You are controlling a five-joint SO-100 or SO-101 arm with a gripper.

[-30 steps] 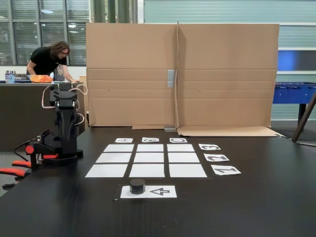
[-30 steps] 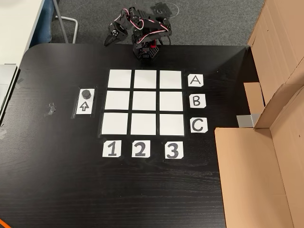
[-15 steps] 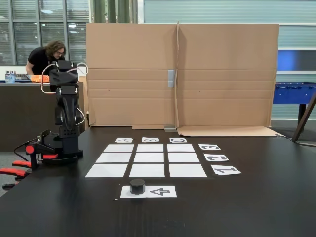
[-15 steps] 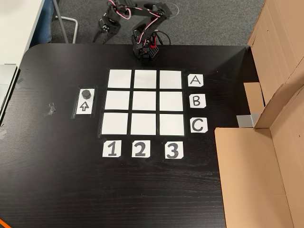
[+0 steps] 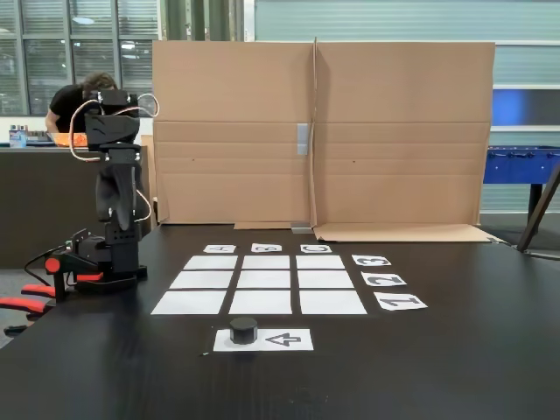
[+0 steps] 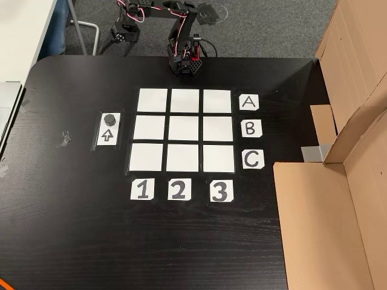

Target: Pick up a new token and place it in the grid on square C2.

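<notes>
The black token [image 6: 109, 118] sits on the end of the arrow-printed sheet [image 6: 108, 135], just beside the grid [image 6: 184, 129] on the side away from the lettered cards, and square C2 [image 6: 182, 158] lies bare. The arm stands at the table's [image 6: 72, 229] edge with its gripper [image 6: 113, 43] raised and swung out past the edge, well apart from the token. Its fingers are spread.

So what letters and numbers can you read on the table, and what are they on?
"A" on a small white card beside the grid's top row.
"B" on the card below it.
"C" on the card by the bottom row.
"1", "2", "3" on cards under the grid.
An arrow sign, no words, on the sheet holding the token.
</notes>
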